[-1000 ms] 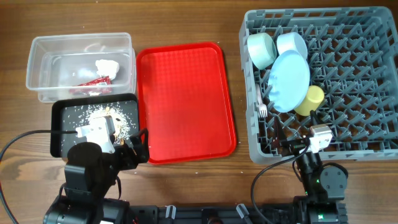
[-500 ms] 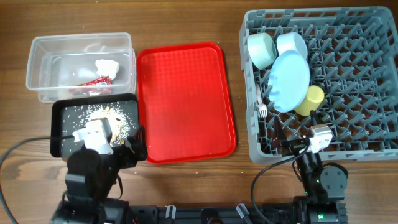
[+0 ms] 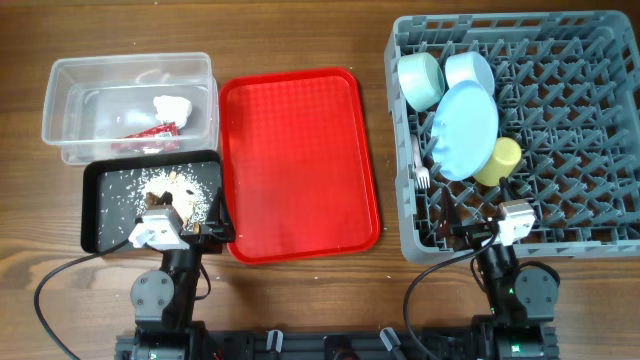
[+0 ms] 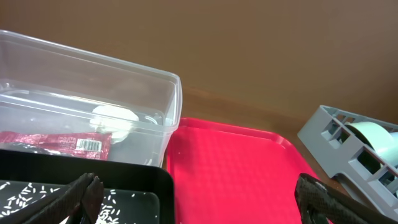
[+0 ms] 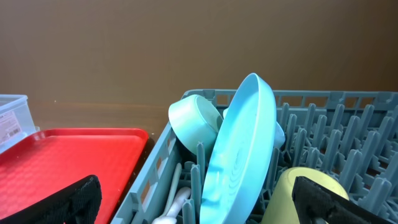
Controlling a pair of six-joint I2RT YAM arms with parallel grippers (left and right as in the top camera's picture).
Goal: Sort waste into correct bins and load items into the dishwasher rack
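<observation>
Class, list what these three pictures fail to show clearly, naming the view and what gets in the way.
1. Fork: right wrist, cut off by the bottom edge.
2. Cup: right wrist, cut off by the bottom edge.
3. Tissue: left wrist, blurred through the tub wall.
4. Wrapper print: left wrist, too small to read.

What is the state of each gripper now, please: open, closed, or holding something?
Left gripper: open, fingers wide apart, holding nothing.
Right gripper: open, fingers wide apart, holding nothing.
</observation>
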